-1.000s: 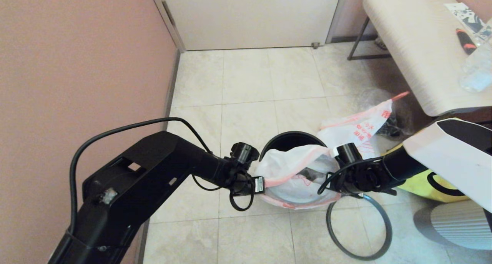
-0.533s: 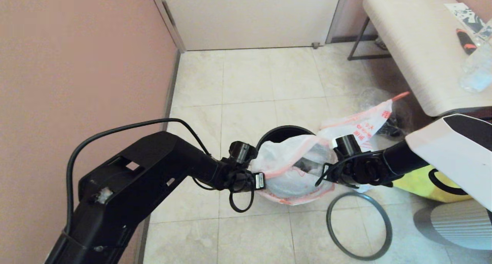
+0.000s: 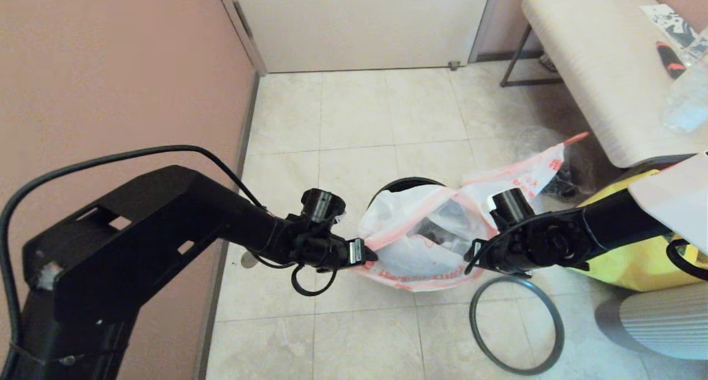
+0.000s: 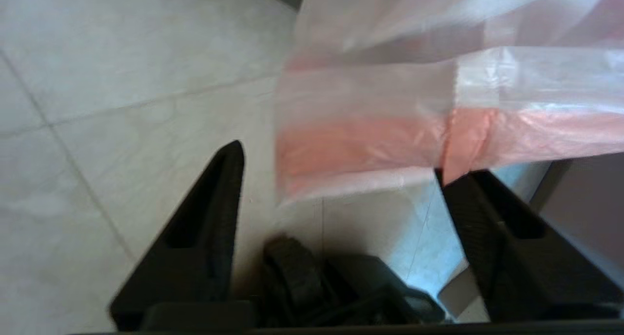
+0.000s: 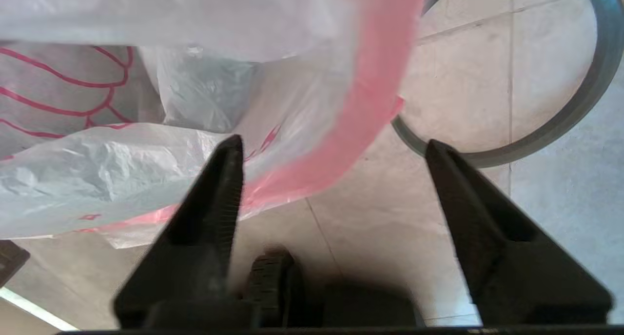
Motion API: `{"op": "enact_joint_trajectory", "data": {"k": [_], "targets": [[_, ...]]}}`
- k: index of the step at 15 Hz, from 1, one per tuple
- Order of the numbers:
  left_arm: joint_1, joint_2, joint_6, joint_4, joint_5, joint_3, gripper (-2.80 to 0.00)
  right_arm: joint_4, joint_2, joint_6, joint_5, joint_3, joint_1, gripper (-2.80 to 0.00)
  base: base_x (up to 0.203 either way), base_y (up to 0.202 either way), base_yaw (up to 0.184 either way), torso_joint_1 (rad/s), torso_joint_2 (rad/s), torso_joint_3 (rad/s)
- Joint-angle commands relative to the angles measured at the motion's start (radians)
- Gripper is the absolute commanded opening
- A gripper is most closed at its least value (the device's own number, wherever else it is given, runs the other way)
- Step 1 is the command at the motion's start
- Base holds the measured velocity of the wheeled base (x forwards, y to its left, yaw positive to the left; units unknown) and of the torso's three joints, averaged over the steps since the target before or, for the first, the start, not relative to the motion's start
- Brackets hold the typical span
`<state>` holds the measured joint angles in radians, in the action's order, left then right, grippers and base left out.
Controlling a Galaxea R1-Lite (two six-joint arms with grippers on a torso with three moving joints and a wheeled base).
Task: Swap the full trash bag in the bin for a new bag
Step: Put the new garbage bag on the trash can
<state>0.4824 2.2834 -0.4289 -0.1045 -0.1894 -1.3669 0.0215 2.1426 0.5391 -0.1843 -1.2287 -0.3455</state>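
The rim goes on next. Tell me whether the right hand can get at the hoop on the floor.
Probably yes: the hoop lies bare on the tiles just below the right hand, whose jaws stand open, holding nothing.

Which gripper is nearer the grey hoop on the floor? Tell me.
Right. The right gripper hangs just above the grey hoop's far edge; the left gripper sits across the new bag, farther off.

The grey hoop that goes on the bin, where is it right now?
In the head view the grey hoop lies flat on the floor tiles, off the bin, just below the right pincer and beside the new bag.
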Motion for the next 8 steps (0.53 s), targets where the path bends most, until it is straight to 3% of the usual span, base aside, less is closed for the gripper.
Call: {"op": "enact_joint_trajectory", "data": {"k": [1,4,8], "targets": [[-0.008,-0.054,-0.003,0.014,-0.004,0.032,0.0,0.003,0.02,0.003,-0.001,-0.013,-0.003,0.0,0.0,0.0,0.0,0.0,0.0,0.0],[0.025,-0.138,-0.017,0.113,-0.062,0.053,0.0,0.005,0.039,0.005,0.002,-0.029,-0.004,0.0,0.0,0.0,0.0,0.0,0.0,0.0],[0.098,-0.118,-0.109,0.198,-0.07,-0.007,0.0,0.003,0.046,0.007,0.0,-0.064,-0.003,0.0,0.0,0.0,0.0,0.0,0.0,0.0]]}}
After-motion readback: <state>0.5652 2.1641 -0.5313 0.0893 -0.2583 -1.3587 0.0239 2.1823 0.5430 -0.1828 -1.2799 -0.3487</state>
